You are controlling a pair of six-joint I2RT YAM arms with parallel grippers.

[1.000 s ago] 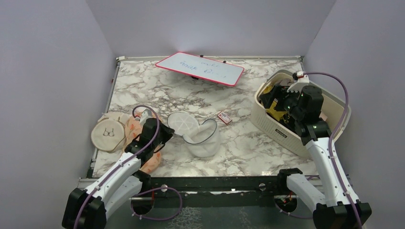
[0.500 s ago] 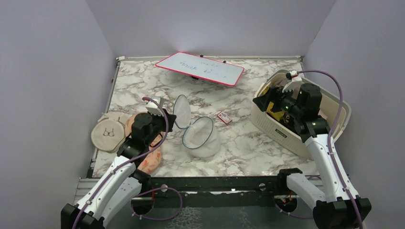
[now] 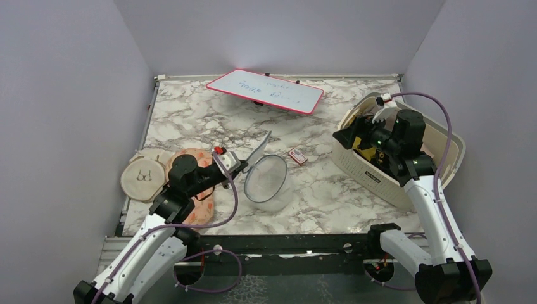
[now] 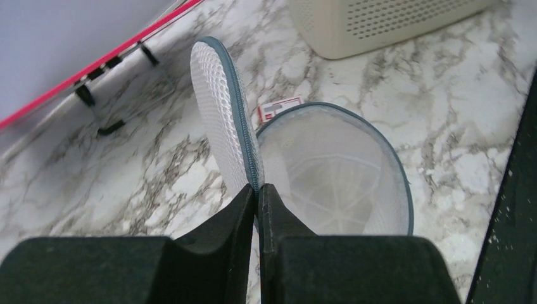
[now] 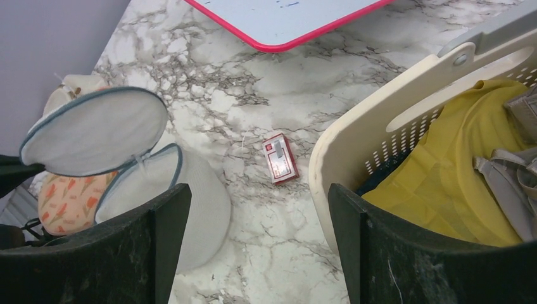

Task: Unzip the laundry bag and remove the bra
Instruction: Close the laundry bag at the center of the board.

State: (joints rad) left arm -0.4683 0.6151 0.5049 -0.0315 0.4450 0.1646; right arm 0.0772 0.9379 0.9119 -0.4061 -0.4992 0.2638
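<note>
Pinching the lid (image 4: 223, 111) of one white mesh cylinder laundry bag (image 4: 335, 171), mid-table
One round beige pouch (image 3: 142, 179) and one orange-pink patterned pouch (image 5: 66, 204) lie left; left gripper (image 4: 258, 190) clamps that lid; right gripper (image 5: 258, 190) gapes wide, empty, above one cream basket (image 5: 354, 133) holding one mustard-yellow bra (image 5: 453, 174)

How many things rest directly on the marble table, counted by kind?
Fabric bags: 3 (white mesh laundry bag, round beige pouch, orange-pink patterned pouch)
Cream perforated baskets: 1
Red-framed whiteboards: 1
Small red-and-white packets: 1
Total: 6
</note>
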